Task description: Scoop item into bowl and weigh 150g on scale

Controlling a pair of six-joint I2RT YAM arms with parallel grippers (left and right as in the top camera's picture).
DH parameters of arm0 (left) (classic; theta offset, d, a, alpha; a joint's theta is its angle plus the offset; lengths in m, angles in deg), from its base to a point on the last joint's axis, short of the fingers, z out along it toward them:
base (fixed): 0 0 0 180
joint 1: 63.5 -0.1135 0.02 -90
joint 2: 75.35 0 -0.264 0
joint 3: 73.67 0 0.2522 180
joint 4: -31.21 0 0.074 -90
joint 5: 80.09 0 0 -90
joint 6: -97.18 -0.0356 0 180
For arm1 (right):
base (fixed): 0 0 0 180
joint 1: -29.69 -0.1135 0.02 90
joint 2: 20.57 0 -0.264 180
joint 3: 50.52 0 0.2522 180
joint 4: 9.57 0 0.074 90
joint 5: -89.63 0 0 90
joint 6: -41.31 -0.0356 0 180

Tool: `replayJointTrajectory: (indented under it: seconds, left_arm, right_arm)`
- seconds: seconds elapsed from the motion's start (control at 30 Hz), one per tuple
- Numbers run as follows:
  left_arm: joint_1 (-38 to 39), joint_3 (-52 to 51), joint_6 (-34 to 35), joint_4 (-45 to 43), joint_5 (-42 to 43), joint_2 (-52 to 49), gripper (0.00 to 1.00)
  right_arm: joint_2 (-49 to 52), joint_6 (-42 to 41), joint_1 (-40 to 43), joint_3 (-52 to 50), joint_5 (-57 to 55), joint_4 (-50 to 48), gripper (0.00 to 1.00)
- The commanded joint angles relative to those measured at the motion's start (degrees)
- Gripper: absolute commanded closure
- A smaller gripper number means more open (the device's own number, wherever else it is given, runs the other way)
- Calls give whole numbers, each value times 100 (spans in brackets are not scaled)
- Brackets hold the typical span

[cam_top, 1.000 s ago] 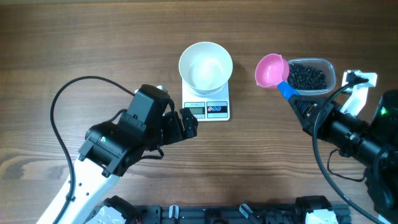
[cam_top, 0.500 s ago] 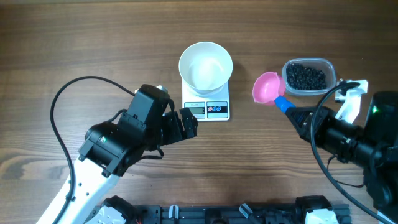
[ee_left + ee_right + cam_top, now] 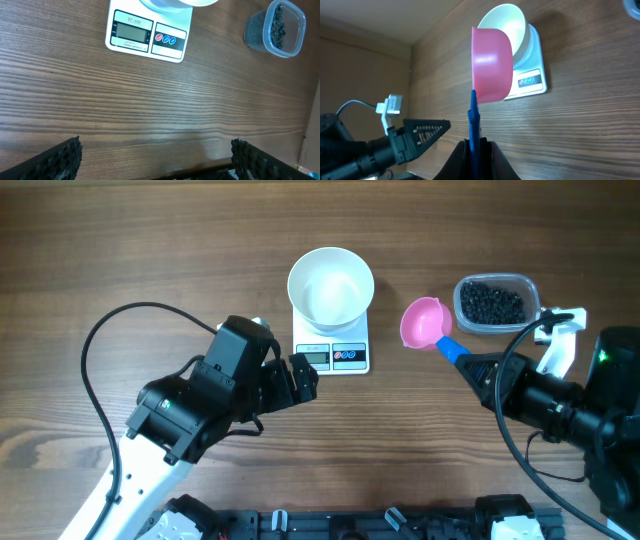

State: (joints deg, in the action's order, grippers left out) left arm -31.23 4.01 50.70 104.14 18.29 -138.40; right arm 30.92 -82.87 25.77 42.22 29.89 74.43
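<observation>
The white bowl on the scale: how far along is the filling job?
Done: the bowl sits on the scale. In hand: the right pincer grips a pink scoop between the clear tub and the bowl; from overhead it looks empty. Left: the bowl looks empty and the black beads lie in the tub, so scooping and weighing are all to come. The left pincer hangs open, idle.

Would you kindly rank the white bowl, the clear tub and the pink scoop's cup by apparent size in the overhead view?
1. white bowl, though raised on the scale, so nearer the camera.
2. clear tub, close behind; their order is unsure.
3. pink scoop's cup, clearly smallest.
</observation>
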Motion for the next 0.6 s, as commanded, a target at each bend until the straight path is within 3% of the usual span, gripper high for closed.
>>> replayJointTrajectory:
  seconds: [0.0, 0.57]
  left_arm:
    - [-31, 66, -131, 4, -57, 4, 0]
    - [-31, 66, -131, 4, -55, 4, 0]
  right_arm:
    - [7, 103, 2, 101, 199, -55, 96]
    - [4, 107, 2, 101, 195, -118, 96]
